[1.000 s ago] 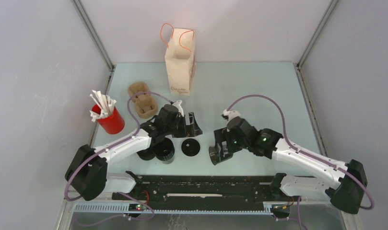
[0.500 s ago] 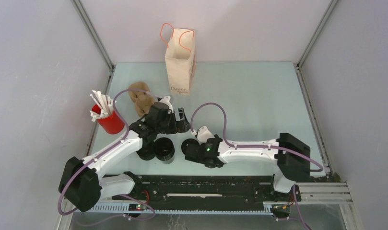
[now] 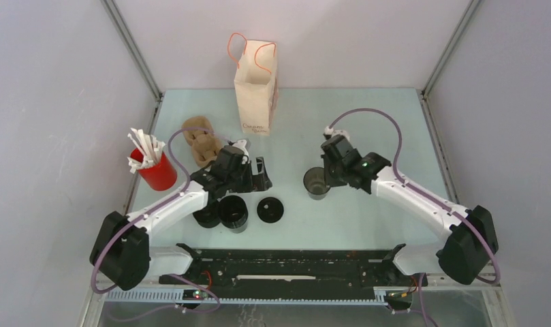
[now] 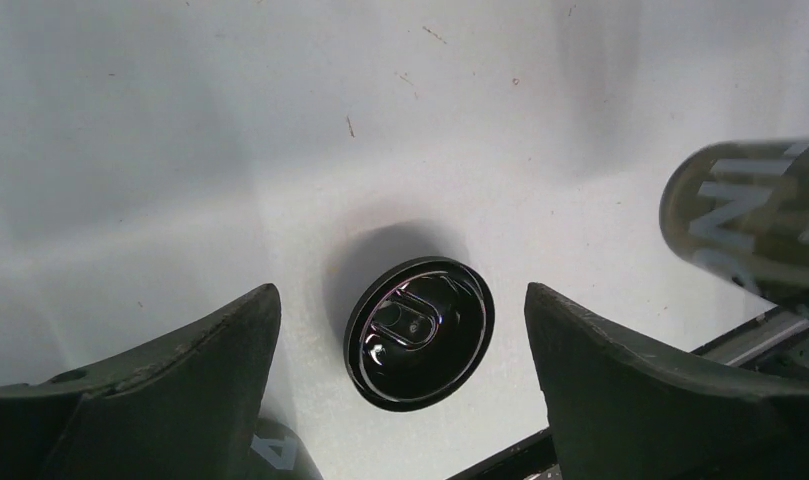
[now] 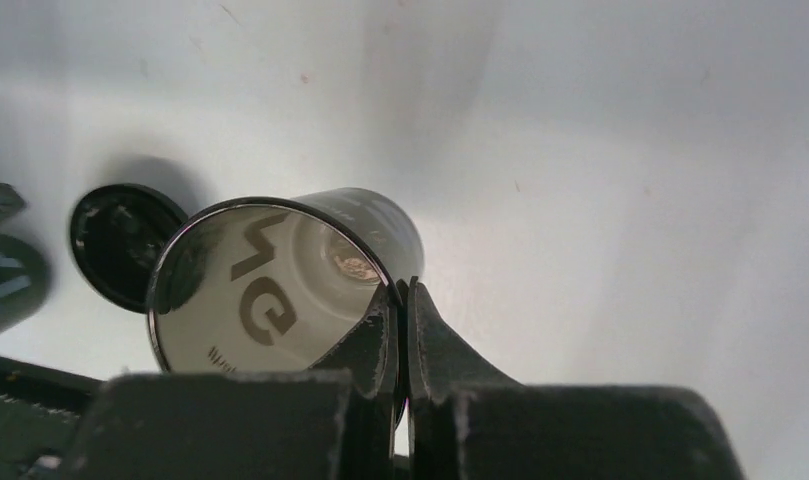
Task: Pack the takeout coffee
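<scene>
My right gripper point(image 3: 325, 178) point(image 5: 401, 300) is shut on the rim of an open, lidless black takeout coffee cup point(image 3: 317, 182) point(image 5: 280, 270), with one finger inside and one outside the wall. The cup is mid-table and slightly tilted. A loose black lid point(image 3: 270, 210) point(image 4: 420, 332) point(image 5: 120, 245) lies flat on the table. My left gripper point(image 3: 257, 176) point(image 4: 400, 300) hovers above it, open, with its jaws either side of the lid and apart from it. Two more black cups point(image 3: 233, 212) point(image 3: 208, 218) stand beside the left arm.
A paper bag point(image 3: 255, 88) with orange handles stands at the back centre. The brown pulp carrier point(image 3: 199, 142) lies behind the left gripper, and a red cup point(image 3: 156, 170) with white sticks stands at the left. A black rail point(image 3: 293, 262) runs along the near edge.
My right gripper has shut on the cup's rim and now holds the cup further back and right, nearer the table's middle. The left gripper shifted a little left and stayed open.
</scene>
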